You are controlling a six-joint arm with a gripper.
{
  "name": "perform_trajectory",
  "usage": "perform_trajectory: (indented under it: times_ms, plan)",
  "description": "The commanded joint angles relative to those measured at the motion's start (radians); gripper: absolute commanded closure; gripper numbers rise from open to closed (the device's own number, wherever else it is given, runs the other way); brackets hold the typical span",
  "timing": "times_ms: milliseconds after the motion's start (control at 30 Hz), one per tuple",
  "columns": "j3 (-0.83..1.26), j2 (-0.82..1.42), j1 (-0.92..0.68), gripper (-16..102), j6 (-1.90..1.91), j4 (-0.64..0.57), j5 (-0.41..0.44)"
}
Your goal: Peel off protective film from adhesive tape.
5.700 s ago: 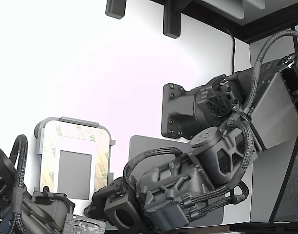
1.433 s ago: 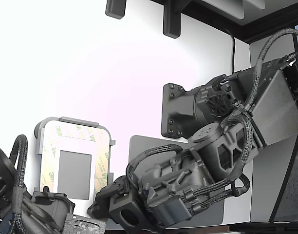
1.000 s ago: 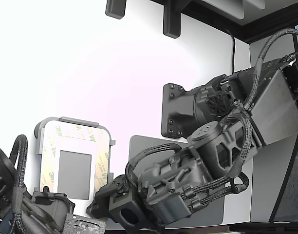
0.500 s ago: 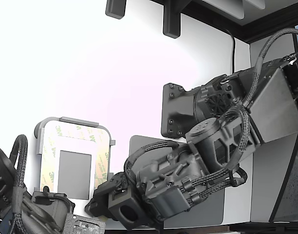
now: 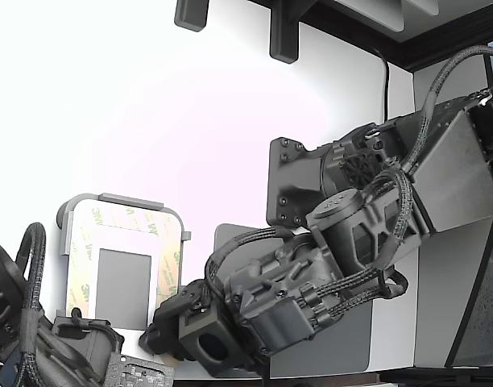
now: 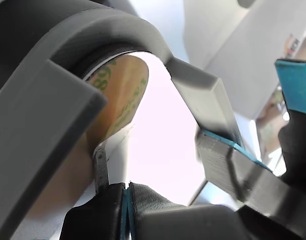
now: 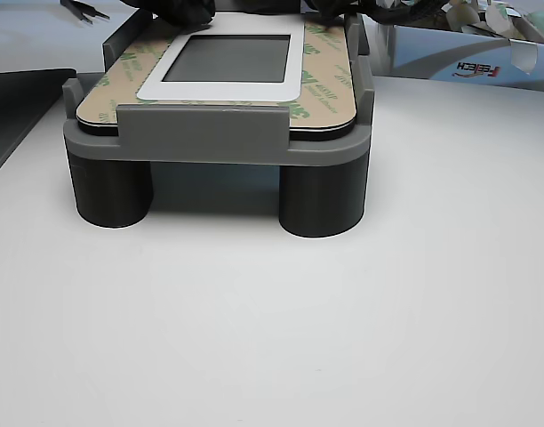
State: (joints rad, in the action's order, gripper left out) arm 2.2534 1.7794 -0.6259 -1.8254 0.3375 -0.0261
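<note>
Fingers of the gripper are pressed together in the wrist view, their dark pads meeting along a thin blue seam with no gap between them. Just beside that seam a narrow grey sliver stands up from the pads toward the rounded corner of the protective film; whether the pads actually pinch the film's edge cannot be told from here.

That corner of tan liner, printed with green 3M marks, sits under the curved grey fixture rim, right next to the closed pads.

In the exterior view the gripper lies at the fixture's lower corner on the exterior view's right, with the bulky dark arm stretching away toward that same side. The film lies flat in narrow strips around a small grey rectangle on the white plate; the frame's long axis runs away from the gripper toward the far end of the fixture.

The other view shows the fixture from the opposite end, standing on two round dark legs on the white desk. The adhesive tape, faced with its liner, frames the plate, with its long side strips running from the near wall toward the dark gripper at the far end.

A second dark arm sits beside the fixture's near end on the exterior view's left. A dark grey mat lies beneath the main arm.
</note>
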Motion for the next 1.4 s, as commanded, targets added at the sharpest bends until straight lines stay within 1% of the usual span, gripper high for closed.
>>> perform_trajectory:
  times_ms: [0, 467, 533, 633, 667, 700, 733, 767, 800, 867, 967, 1000, 1033, 1100, 1133, 1200, 1233, 1267, 1300, 1333, 1367]
  plan:
    - [-0.005, 0.012, 0.020, 97, -0.005, 0.000, -0.002]
    - [0.017, 0.038, 0.032, 97, -0.015, -0.008, 0.000]
    - [0.015, 0.051, 0.032, 97, -0.017, 0.006, 0.006]
    - [-0.011, 0.087, 0.035, 96, -0.017, 0.080, 0.023]
    - [-0.015, 0.110, 0.035, 90, -0.017, 0.110, 0.032]
    - [-0.020, 0.137, 0.035, 58, -0.012, 0.147, 0.046]
    - [-0.021, 0.167, 0.035, 8, -0.006, 0.181, 0.061]
    - [-0.021, 0.199, 0.041, -9, 0.000, 0.212, 0.072]
    - [-0.018, 0.235, 0.051, -4, 0.008, 0.247, 0.080]
    - [-0.017, 0.311, 0.063, -9, 0.020, 0.331, 0.101]
    - [-0.011, 0.446, 0.069, -13, 0.094, 0.479, 0.135]
    - [0.012, 0.502, 0.078, -11, 0.107, 0.500, 0.138]
    - [0.048, 0.558, 0.103, -9, 0.109, 0.495, 0.117]
    - [0.117, 0.666, 0.179, -13, 0.098, 0.462, 0.032]
    - [0.135, 0.703, 0.216, -13, 0.137, 0.468, -0.002]
    - [0.158, 0.762, 0.272, -11, 0.239, 0.508, -0.018]
    - [0.186, 0.796, 0.321, -4, 0.256, 0.483, -0.064]
    - [0.224, 0.830, 0.385, 1, 0.296, 0.430, -0.140]
    - [0.241, 0.870, 0.433, 1, 0.391, 0.407, -0.175]
    - [0.253, 0.919, 0.451, 1, 0.555, 0.380, -0.170]
    - [0.273, 0.969, 0.477, -7, 0.739, 0.336, -0.163]
